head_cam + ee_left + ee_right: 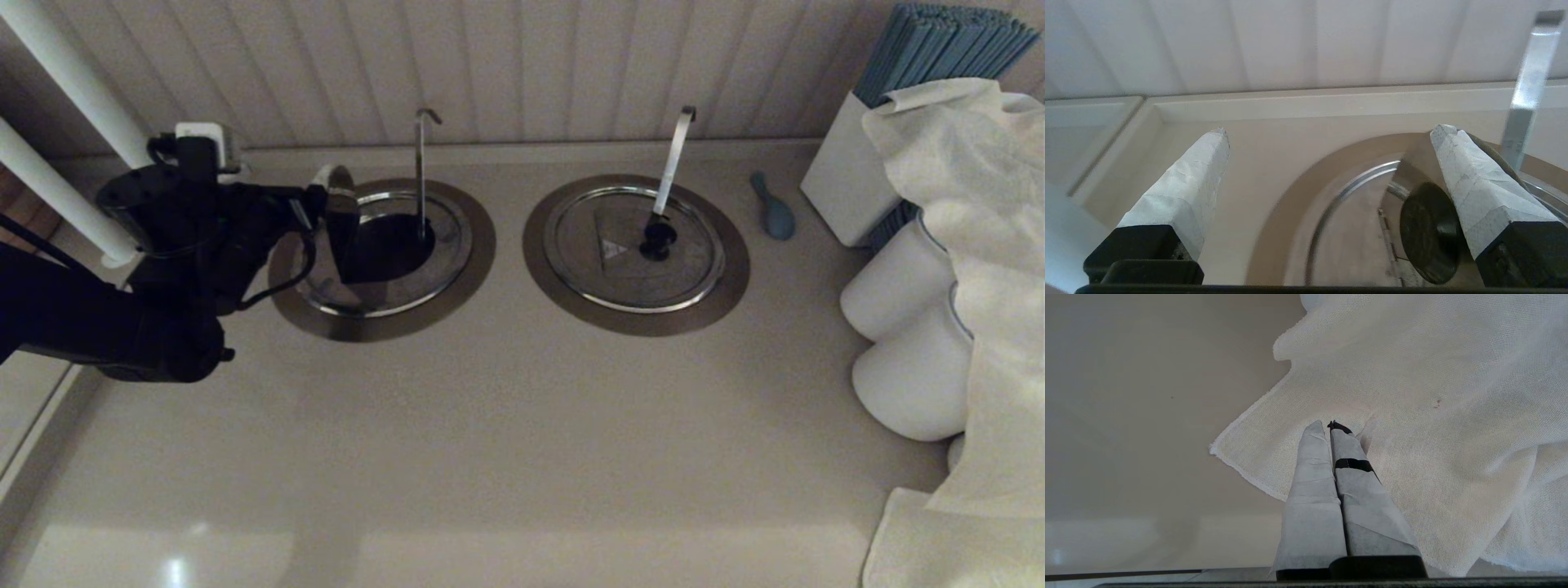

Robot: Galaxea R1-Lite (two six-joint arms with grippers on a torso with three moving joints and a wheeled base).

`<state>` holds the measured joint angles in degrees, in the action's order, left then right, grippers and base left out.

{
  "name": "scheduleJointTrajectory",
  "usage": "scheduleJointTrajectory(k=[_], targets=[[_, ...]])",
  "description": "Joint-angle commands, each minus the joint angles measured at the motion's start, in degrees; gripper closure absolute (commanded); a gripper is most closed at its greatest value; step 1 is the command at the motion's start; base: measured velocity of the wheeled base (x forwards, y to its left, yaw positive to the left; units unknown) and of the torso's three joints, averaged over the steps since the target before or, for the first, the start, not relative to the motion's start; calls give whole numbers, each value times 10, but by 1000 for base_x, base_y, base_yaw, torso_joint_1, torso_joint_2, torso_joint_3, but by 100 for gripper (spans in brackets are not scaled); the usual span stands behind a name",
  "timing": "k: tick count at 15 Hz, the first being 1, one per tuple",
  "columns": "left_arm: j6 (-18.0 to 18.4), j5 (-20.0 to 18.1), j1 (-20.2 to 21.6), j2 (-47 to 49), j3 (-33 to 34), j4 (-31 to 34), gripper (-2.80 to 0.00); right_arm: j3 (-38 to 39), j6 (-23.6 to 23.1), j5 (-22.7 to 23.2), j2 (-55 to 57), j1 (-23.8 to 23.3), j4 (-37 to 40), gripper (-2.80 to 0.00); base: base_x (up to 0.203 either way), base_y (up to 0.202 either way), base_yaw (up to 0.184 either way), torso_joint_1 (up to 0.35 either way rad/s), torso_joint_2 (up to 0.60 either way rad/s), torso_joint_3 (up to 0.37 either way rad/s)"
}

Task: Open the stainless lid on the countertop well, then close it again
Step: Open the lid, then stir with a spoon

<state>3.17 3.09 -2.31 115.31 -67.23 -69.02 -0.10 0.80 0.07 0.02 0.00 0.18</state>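
Note:
The countertop well (392, 245) is the left one, with a wide steel collar (384, 327) and a thin hooked rod (421, 171). The stainless lid (384, 298) has its folding flap (341, 204) tipped up on edge, so the dark hole shows. My left gripper (326, 196) is at the flap's left side. In the left wrist view this gripper (1331, 130) is open, and the flap's black knob (1429, 232) sits just inside one finger (1478, 192), ungripped. My right gripper (1329, 425) is shut, empty, parked over a white cloth (1433, 396).
A twin lid (629, 253) with a pale strip handle (673, 159) lies to the right. Beyond it are a blue spoon (774, 214), a white box of blue sticks (849, 180), white cylinders (898, 286) and a draped cloth (980, 245). White pipes (65, 73) stand far left.

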Motion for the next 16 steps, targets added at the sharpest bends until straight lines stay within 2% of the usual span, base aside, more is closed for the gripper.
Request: scheduleJointTrajectory(k=[1, 8, 11, 12, 14, 16], targets=[[0, -1, 7, -7, -1, -6, -280, 0, 0, 0, 1, 0, 0, 0, 0, 0, 0, 0, 0, 0], [0, -2, 38, -34, -10, -5, -280, 0, 0, 0, 1, 0, 0, 0, 0, 0, 0, 0, 0, 0], [-11, -2, 38, -50, -11, -2, -280, 0, 0, 0, 1, 0, 0, 0, 0, 0, 0, 0, 0, 0], [-22, -2, 36, -66, -10, 7, -280, 0, 0, 0, 0, 0, 0, 0, 0, 0, 0, 0, 0, 0], [-71, -2, 21, -118, -10, 52, -280, 0, 0, 0, 1, 0, 0, 0, 0, 0, 0, 0, 0, 0], [-121, -12, -12, -177, -10, 145, -280, 0, 0, 0, 1, 0, 0, 0, 0, 0, 0, 0, 0, 0]])
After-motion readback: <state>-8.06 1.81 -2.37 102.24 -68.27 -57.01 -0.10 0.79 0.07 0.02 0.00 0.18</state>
